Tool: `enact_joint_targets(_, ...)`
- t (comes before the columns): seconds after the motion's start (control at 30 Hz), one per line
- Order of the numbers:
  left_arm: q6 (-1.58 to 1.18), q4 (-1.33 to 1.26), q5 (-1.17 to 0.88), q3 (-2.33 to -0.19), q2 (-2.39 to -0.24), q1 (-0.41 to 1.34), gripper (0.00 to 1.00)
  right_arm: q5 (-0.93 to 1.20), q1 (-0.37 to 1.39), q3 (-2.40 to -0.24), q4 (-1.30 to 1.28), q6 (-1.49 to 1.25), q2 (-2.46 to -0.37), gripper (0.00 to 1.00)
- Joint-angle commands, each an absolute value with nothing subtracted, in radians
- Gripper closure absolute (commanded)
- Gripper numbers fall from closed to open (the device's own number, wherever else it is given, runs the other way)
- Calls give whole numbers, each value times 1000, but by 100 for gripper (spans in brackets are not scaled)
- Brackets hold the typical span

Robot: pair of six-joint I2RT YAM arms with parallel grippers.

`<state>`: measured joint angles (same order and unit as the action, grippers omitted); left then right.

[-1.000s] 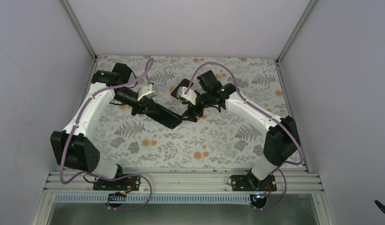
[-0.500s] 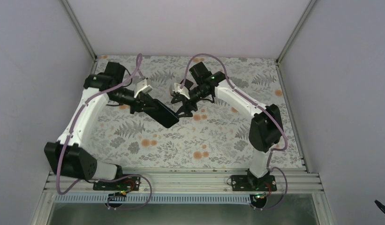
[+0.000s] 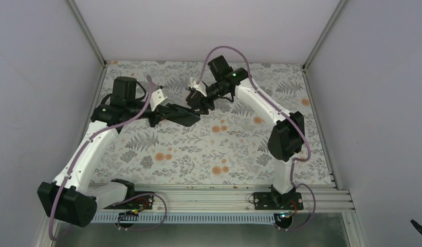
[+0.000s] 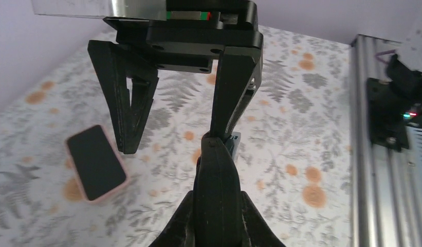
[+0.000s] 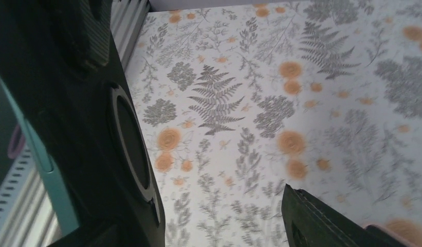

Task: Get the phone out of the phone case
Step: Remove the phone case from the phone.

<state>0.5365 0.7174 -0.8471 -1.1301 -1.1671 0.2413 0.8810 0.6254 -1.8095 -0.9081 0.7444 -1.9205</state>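
While in phone case point(image 4: 107, 194), phone point(image 4: 95, 162) flat

Lab test cell, plain walls point(image 3: 198, 25), aluminium rails point(image 3: 198, 198), floral tabletop point(image 3: 198, 154)

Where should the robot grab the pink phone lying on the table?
Probably by its two long edges, coming straight down from above. The salmon-pink soft phone case lies flat with the glossy black phone face up, so only the thin sides offer a pinch.

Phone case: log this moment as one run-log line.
left hand: shut on black slab, aloft | right hand: open, beside slab's end | phone: inside phone case, on table
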Motion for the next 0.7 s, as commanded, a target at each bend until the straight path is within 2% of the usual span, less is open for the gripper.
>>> enact_joint_targets(0.0, 461, 96, -446, -1103, -1190, 239, 98, 1340, 788, -2005, -1219, 789, -1994, 32)
enact_joint_targets(0.2, 452, 65, -469, -1134, -1227, 233, 98, 1332, 802, -1957, -1285, 882, -2004, 52)
enact_joint_targets(0.27, 448, 64, -473, -1150, -1245, 233, 98, 1333, 802, -1946, -1286, 886, -1990, 63)
enact_joint_targets(0.33, 449, 64, -471, -1162, -1256, 232, 98, 1337, 802, -1923, -1285, 895, -1969, 80)
enact_joint_targets(0.37, 449, 67, -472, -1168, -1260, 231, 98, 1339, 801, -1911, -1285, 899, -1959, 92)
enact_joint_targets(0.4, 450, 74, -479, -1175, -1264, 228, 97, 1341, 800, -1892, -1285, 903, -1948, 97)
enact_joint_targets(0.43, 454, 88, -483, -1185, -1269, 228, 94, 1341, 798, -1880, -1285, 905, -1938, 97)
enact_joint_targets(0.53, 479, 181, -510, -1240, -1295, 227, 78, 1333, 788, -1864, -1285, 892, -1914, 97)
enact_joint_targets(0.57, 486, 217, -523, -1263, -1302, 227, 67, 1334, 782, -1857, -1285, 890, -1907, 97)
enact_joint_targets(0.6, 496, 263, -537, -1287, -1304, 227, 50, 1340, 770, -1852, -1284, 889, -1900, 97)
enact_joint_targets(0.67, 519, 356, -572, -1331, -1299, 228, 24, 1352, 734, -1837, -1251, 851, -1890, 97)
